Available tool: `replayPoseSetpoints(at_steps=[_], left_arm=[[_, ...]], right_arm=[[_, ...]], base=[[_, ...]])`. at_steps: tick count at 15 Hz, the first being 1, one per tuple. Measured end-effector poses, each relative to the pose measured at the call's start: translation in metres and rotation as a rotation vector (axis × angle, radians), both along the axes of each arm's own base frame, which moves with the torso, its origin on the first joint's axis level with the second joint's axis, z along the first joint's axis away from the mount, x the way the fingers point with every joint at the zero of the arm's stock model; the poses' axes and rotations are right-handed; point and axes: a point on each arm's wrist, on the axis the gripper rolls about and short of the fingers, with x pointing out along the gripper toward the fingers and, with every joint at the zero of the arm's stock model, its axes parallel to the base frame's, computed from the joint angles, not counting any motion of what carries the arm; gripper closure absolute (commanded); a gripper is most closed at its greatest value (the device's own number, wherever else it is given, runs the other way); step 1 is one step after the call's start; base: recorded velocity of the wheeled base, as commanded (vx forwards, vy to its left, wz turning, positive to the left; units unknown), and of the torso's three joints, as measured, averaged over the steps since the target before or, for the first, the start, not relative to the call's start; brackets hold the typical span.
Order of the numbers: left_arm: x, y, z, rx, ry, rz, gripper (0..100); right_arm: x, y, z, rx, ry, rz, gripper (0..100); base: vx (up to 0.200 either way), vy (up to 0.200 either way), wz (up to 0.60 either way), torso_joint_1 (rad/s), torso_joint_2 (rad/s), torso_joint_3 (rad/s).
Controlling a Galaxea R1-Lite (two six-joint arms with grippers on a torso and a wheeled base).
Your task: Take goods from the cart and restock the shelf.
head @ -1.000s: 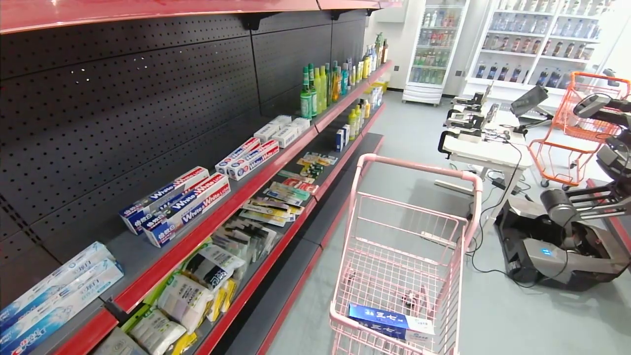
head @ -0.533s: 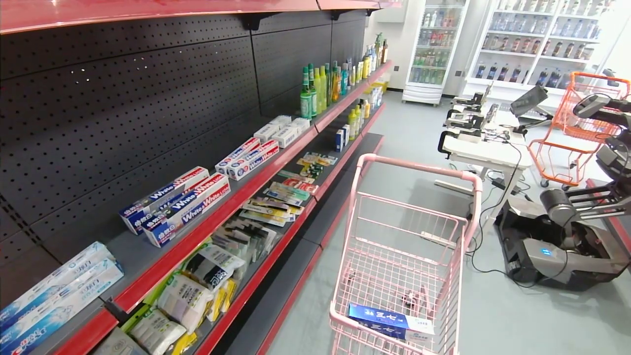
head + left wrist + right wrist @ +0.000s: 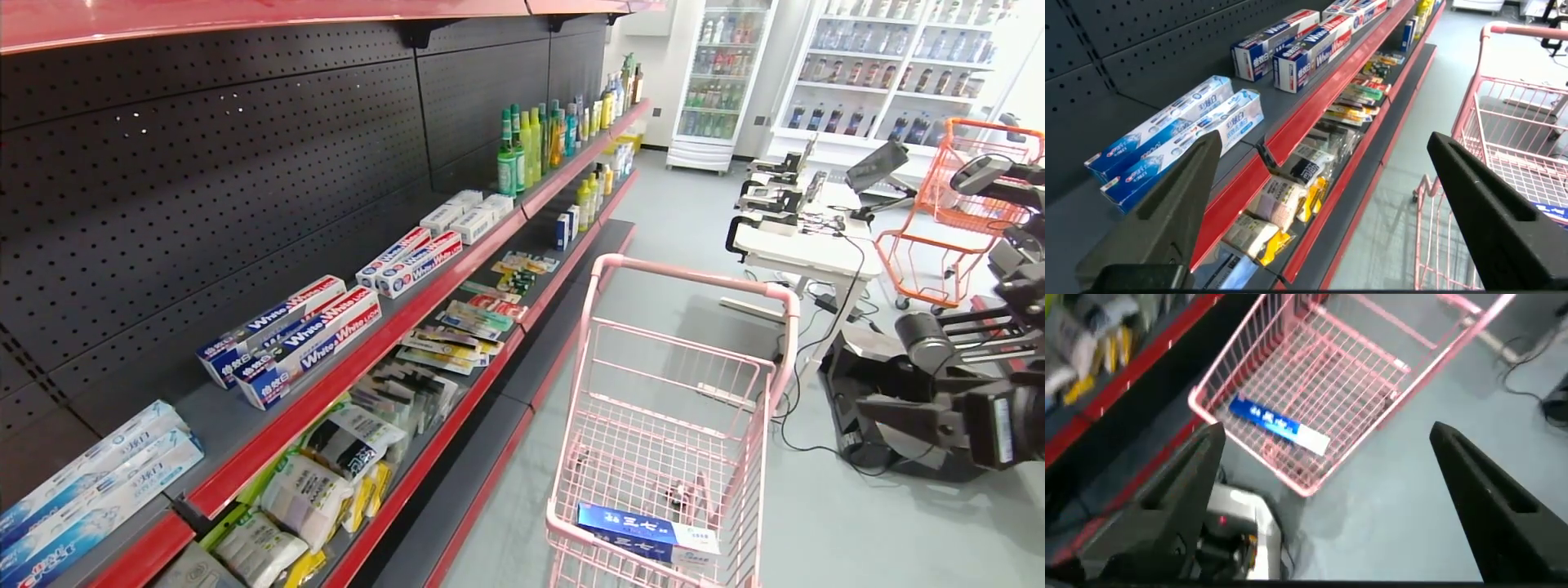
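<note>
Facing the long red-edged black shelf beside the left hand, spread, empty. Moving the right hand, spread wide, beside the pink wire cart. Eyeing in it the flat blue-and-white cardboard box: probably light, stiff, slick; pinching across narrow sides.

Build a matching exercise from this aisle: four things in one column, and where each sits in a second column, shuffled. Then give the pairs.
Things
1. blue box
2. green bottles
3. orange cart
4. white pouches

Places
A. lying on the lower shelf
B. on the floor beyond the white desk
C. in the bottom of the pink cart
D. standing on the upper shelf

Pairs: 1-C, 2-D, 3-B, 4-A
</note>
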Motion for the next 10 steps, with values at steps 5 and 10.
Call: replayPoseSetpoints(at_steps=[5,10], left_arm=[[0.000,0.000,0.000,0.000,0.000,0.000,0],[0.000,0.000,0.000,0.000,0.000,0.000,0]], right_arm=[[0.063,0.005,-0.045,-0.127,0.177,0.228,0],[0.095,0.017,-0.076,-0.151,0.266,0.272,0]], base=[[0.000,0.000,0.00,0.000,0.00,0.000],[0.000,0.000,0.00,0.000,0.00,0.000]])
